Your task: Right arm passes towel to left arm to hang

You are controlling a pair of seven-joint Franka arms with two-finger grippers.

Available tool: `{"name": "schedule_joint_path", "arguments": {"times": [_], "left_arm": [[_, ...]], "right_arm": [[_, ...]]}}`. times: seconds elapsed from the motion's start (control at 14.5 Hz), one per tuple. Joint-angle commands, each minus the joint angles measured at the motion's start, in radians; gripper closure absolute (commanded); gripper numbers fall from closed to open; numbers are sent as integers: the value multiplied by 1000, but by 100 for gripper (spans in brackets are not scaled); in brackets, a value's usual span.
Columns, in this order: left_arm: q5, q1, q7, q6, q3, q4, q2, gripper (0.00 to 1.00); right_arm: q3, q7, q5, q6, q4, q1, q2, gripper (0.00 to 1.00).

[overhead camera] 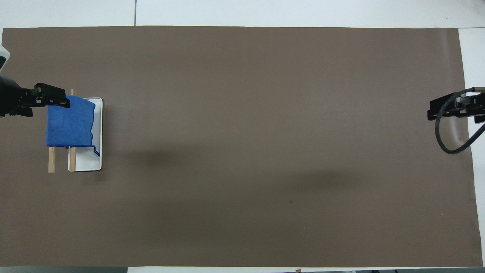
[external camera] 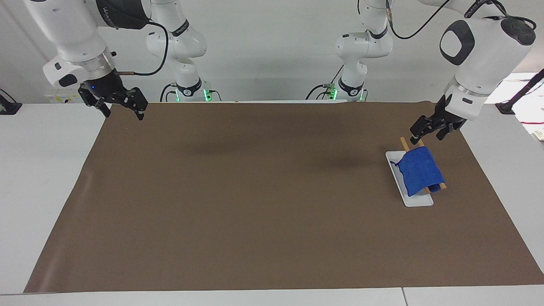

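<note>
Facing view: towel (external camera: 420,171) draped over two wooden rods (external camera: 403,143) above white tray (external camera: 413,201), toward left arm's end of desk (external camera: 42,170). Left gripper (external camera: 429,131) over towel, fingers apart, empty. Right gripper (external camera: 123,109) well apart from towel, waiting near mat's short edge, fingers apart.

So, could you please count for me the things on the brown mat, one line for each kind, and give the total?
Blue towel: 1
Wooden rods holding it: 2
White tray: 1
Total: 4
</note>
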Motion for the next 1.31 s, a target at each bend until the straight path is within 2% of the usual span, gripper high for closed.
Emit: {"name": "schedule_joint_path", "arguments": {"times": [0.0,0.41,0.55,1.24], "left_arm": [[15,-26,11,-63,10,2,-32,0],[28,-15,102,-93,15,8,-44,0],[83,-17,146,-84,12,13,-40,0],[83,-25,154,-81,10,1,-46,0]], "right_arm": [[5,-31,13,-6,-17,-9,-15,0],[8,-29,13,0,-15,-3,-13,0],[8,-31,13,-6,-15,-3,-15,0],[11,-32,13,-17,-11,-5,-13,0]]}}
